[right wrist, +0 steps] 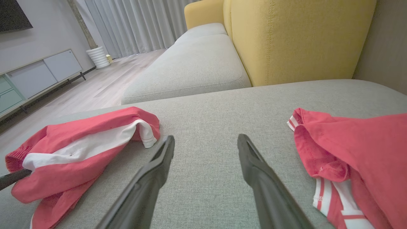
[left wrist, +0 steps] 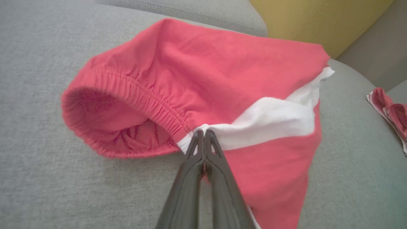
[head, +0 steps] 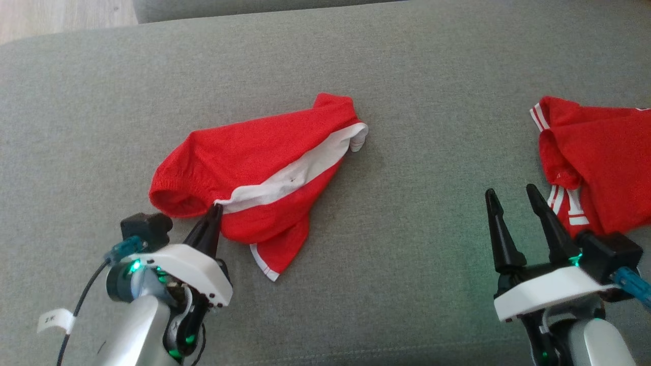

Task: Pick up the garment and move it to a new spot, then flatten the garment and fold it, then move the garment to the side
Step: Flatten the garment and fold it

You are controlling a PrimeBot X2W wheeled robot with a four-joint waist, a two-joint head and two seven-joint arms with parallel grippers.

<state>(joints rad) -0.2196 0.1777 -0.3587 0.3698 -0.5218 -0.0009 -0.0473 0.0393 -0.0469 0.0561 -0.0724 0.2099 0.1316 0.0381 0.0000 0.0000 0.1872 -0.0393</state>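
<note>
The garment (head: 264, 162) is a pair of red shorts with a white side stripe, lying crumpled on the grey cushion (head: 407, 244). Its elastic waistband gapes open at the near left. My left gripper (head: 216, 208) is shut on the waistband edge where the white stripe ends. In the left wrist view the two fingers of the gripper (left wrist: 203, 133) press together on the garment (left wrist: 222, 73) at that spot. My right gripper (head: 511, 193) stands open over bare cushion to the right. The right wrist view shows this gripper (right wrist: 205, 143) with nothing between its fingers and the garment (right wrist: 79, 149) off to its left.
A second red garment (head: 600, 157) with white stripes lies bunched at the right edge, close beside my right gripper. A yellow sofa back (right wrist: 302, 38) and another grey seat cushion (right wrist: 197, 63) lie beyond. Wooden floor (head: 61, 15) shows at the far left.
</note>
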